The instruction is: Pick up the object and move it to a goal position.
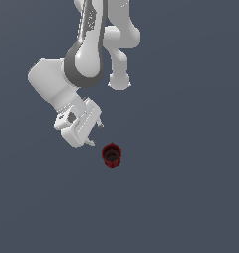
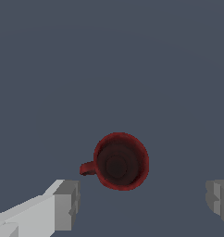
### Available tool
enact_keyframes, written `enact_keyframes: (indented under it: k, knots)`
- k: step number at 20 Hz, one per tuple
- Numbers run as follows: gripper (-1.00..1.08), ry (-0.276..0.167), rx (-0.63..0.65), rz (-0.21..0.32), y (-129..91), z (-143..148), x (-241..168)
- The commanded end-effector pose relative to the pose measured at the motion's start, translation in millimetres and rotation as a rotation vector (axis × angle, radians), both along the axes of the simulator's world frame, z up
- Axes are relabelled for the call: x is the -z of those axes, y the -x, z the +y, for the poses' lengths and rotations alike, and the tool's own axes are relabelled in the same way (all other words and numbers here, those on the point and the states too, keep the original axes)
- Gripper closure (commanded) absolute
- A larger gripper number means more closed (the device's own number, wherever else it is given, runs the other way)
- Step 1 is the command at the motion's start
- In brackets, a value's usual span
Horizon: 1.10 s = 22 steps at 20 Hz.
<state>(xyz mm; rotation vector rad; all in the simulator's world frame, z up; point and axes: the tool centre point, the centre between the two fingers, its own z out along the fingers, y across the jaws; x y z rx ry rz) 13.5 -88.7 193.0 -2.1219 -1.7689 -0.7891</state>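
The little red cup [image 1: 111, 155] sits upright on the flat gray floor [image 1: 190, 197], just beside and below the gripper [image 1: 96, 134], whose fingers [image 2: 65, 203] are spread wide and hold nothing yet.

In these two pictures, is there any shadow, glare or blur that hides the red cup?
Exterior view: flat, even light, no cast shadow, red cup small but sharp. Wrist view: cup clear, its hollow dark, small handle visible; open gripper fingers blocky, not blurred.
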Motion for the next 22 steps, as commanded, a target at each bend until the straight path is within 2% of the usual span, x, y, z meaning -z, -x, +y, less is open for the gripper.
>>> enact_keyframes:
  k: [1,10,22]
  knots:
    - [-1.0,-0.006,-0.046,0.017,4.3,11.7,26.8]
    - [-1.0,-0.016,-0.141,0.058,18.2,37.5,82.9]
    - [-1.0,-0.008,-0.155,0.058,21.4,36.5,94.3]
